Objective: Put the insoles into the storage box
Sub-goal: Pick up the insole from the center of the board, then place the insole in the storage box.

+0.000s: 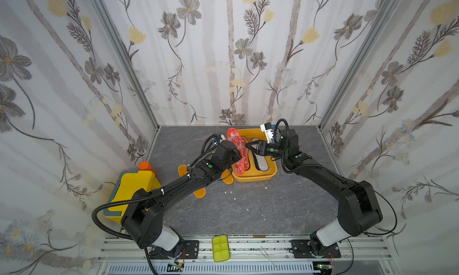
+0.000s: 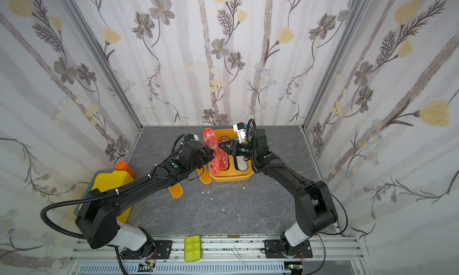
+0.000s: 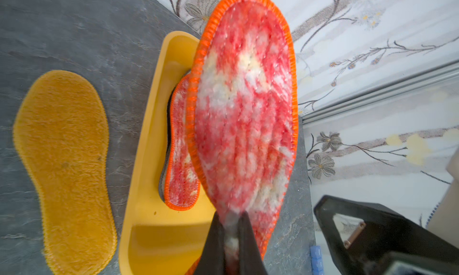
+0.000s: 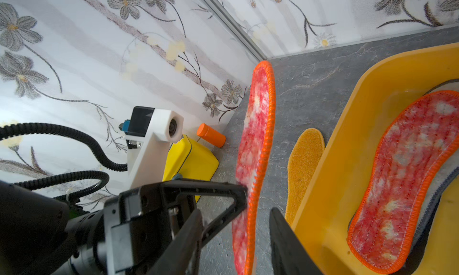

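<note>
My left tool [image 3: 231, 220] is shut tight on the middle of a red insole [image 3: 243, 112] and holds it on edge, above the box [image 3: 146, 142] at the side toward that arm. My right tool [image 4: 236, 209] is half open, its jaws just short of the same insole, not gripping it. I judge the pad to be light, soft and floppy, so the stitched border is the best hold. Its twin [image 3: 181, 149] lies in the box already. The box is hardly longer than an insole, so the rim may catch an end. The two tools are very close, and a yellow insole [image 3: 64, 162] lies on the surface [image 1: 248, 211] just beside the box.
</note>
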You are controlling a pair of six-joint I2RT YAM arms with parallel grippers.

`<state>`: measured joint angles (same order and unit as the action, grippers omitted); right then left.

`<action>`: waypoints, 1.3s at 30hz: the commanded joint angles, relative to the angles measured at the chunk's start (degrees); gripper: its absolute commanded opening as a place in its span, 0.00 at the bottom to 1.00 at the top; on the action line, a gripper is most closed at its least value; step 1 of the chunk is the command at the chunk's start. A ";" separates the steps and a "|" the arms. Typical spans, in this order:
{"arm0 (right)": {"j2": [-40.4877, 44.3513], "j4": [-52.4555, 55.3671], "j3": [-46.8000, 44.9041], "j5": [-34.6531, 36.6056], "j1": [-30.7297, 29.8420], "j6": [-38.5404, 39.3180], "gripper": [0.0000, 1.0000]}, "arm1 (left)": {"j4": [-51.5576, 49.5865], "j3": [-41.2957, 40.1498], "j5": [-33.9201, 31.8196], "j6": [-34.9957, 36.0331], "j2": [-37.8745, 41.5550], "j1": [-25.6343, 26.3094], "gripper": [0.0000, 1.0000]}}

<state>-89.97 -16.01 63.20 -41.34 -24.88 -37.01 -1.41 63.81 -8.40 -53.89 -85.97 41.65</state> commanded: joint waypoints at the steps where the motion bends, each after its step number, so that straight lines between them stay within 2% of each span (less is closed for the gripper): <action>1: -0.83 -0.73 0.94 1.00 0.01 -0.18 0.44 | 2.90 1.38 -0.25 2.52 -1.21 0.97 0.00; 13: -3.99 -0.91 1.58 0.88 -0.15 -0.42 0.40 | 2.11 2.55 -1.57 3.40 -1.87 2.34 0.00; 16: -4.10 -1.73 1.40 0.63 -0.16 -0.82 0.36 | 1.76 2.71 -1.64 3.35 -2.17 2.39 0.00; 25: -3.47 -3.31 1.05 0.43 -0.25 -0.87 0.01 | 1.27 2.88 -0.87 3.09 -2.79 2.39 0.00; 27: -3.43 -3.80 0.74 0.69 -0.25 -0.87 0.00 | 1.03 2.87 -1.00 3.10 -2.79 2.38 0.00; 28: -3.14 -4.01 0.46 0.95 -0.25 -0.73 0.00 | 0.82 2.90 -1.08 3.09 -2.58 2.37 0.03; 30: -2.61 -4.82 -0.06 1.33 -0.21 -0.44 0.00 | 0.38 2.77 -1.39 3.09 -2.23 2.34 0.16; 32: -2.04 -5.34 -0.60 1.99 -0.22 -0.22 0.00 | -0.53 2.64 -2.48 2.94 -1.71 2.39 0.34; 37: -1.79 -4.22 -0.32 2.52 0.32 1.04 0.00 | -0.78 0.70 -4.72 2.60 1.39 2.44 0.54; 39: -1.79 -3.01 -0.01 2.54 1.12 1.74 0.00 | -1.19 -0.26 -5.84 2.56 3.00 2.29 0.60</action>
<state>-92.29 -18.48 62.78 -39.90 -24.43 -36.73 -2.09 64.45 -11.49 -51.33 -84.58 43.97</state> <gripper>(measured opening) 0.049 0.592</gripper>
